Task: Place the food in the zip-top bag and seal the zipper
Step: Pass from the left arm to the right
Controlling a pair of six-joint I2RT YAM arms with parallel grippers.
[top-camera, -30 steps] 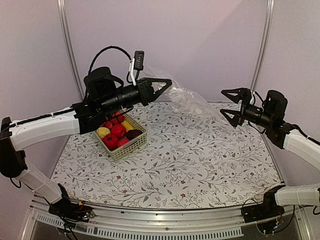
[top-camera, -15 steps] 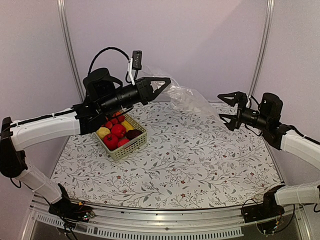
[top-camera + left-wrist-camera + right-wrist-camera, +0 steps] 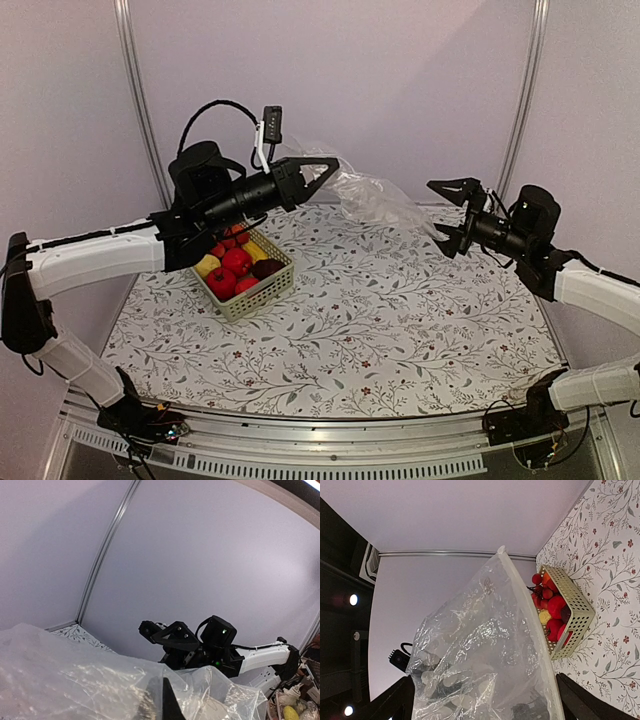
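The left gripper (image 3: 336,166) is pinched tight on the zip-top bag (image 3: 378,200) and holds it up in the air, over the table (image 3: 400,330) at about 12 o'clock. The right gripper (image 3: 447,213) is wide open with nothing in it (just beside the bag, at its 3 o'clock). The food (image 3: 236,264) sits in the basket (image 3: 255,296) at about 9 o'clock on the table, well apart from the bag

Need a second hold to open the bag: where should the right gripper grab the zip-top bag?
Probably the whitish zipper strip at the zip-top bag's end nearest the right gripper, approached straight from the right. The left gripper holds the far end aloft, so that edge slopes toward the open jaws.
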